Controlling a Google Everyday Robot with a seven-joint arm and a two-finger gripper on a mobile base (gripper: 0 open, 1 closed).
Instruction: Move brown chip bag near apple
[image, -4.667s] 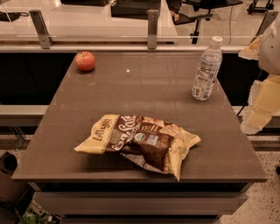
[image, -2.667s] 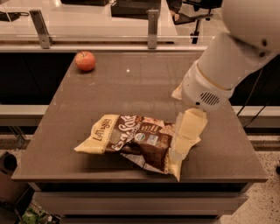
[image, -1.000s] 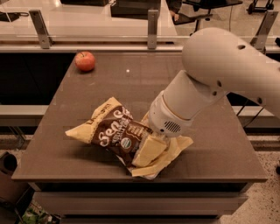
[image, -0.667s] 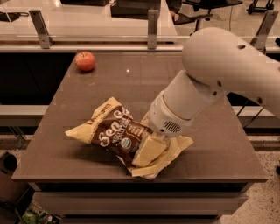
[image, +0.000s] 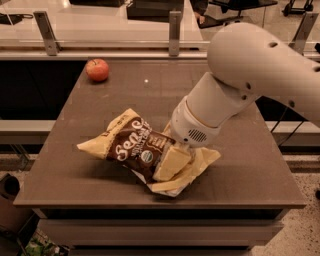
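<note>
The brown chip bag (image: 131, 145) lies crumpled at the front middle of the brown table (image: 75, 185), its left end pointing left. My gripper (image: 172, 164) comes down from the big white arm (image: 240, 75) onto the bag's right end. It is shut on the bag, and the pale end of the bag folds up around it. The apple (image: 97, 69) sits at the table's far left corner, well apart from the bag.
A ledge with metal posts (image: 174, 32) runs behind the table's far edge. My arm covers the table's right rear part. The floor drops away at the left and right table edges.
Since the earliest frames my arm swung in from the right, took hold of the bag's right end and turned the bag. Over the last second my arm and the bag moved slightly.
</note>
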